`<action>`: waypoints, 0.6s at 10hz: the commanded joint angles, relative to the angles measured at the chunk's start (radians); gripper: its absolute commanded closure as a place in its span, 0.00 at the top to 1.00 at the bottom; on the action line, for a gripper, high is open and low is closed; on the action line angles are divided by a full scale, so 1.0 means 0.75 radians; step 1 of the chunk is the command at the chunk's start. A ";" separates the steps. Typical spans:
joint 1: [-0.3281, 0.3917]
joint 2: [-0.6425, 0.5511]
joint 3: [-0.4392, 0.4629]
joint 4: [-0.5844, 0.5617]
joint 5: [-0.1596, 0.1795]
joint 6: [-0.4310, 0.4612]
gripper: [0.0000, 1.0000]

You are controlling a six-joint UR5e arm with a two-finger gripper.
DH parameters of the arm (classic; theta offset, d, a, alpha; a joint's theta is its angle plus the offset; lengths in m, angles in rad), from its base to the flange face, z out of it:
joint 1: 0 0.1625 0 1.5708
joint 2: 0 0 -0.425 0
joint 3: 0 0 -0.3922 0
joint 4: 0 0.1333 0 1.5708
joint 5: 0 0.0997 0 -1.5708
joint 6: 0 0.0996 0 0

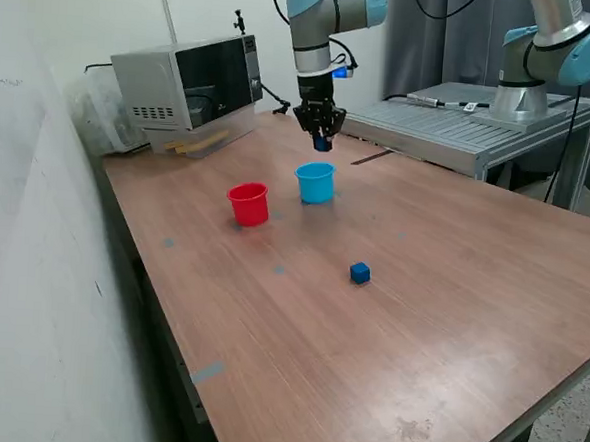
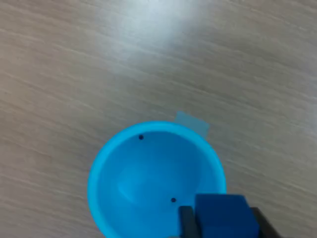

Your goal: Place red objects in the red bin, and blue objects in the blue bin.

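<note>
My gripper (image 1: 322, 141) hangs above the light blue cup (image 1: 315, 182), shut on a dark blue cube (image 1: 323, 143). In the wrist view the held blue cube (image 2: 225, 215) sits between the two fingers (image 2: 187, 223) over the rim of the light blue cup (image 2: 129, 173), whose inside looks empty. A second dark blue cube (image 1: 360, 273) lies on the table nearer the front. The red cup (image 1: 248, 203) stands to the exterior view's left of the blue cup. No red cubes show; the inside of the red cup is hidden.
A microwave (image 1: 188, 84) stands at the back left corner of the wooden table (image 1: 449, 321). A second robot arm (image 1: 546, 46) stands on a metal platform at the back right. Small blue tape marks (image 2: 193, 123) lie on the tabletop.
</note>
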 commanded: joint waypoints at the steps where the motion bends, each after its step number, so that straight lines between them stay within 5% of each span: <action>1: 0.003 0.003 -0.001 -0.002 0.003 0.005 1.00; 6: 0.038 -0.022 0.015 -0.002 0.011 -0.005 1.00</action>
